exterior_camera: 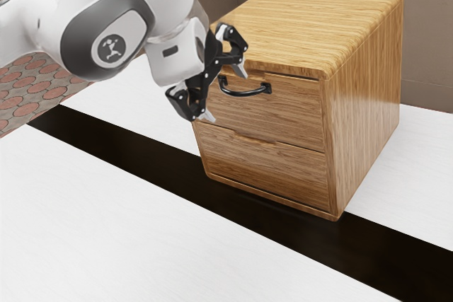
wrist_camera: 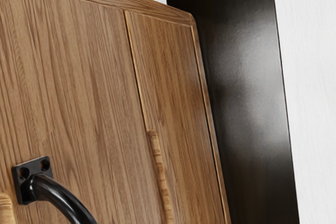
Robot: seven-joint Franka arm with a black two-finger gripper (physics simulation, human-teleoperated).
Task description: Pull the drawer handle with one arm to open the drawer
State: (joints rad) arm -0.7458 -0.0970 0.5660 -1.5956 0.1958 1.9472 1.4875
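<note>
Gripper (exterior_camera: 221, 90), fingers spread wide and holding nothing, sits at the handle's (exterior_camera: 245, 90) end on the top drawer (exterior_camera: 283, 107). Closing this far off-centre, it could slip off.

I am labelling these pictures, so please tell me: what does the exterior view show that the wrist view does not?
Exterior view: the arm, its open end effector at one end of the handle, the top of the cabinet. Wrist view: the handle's mounting plate with two screw holes. Both: the handle, the two drawer fronts, the black stripe on the white table.
</note>
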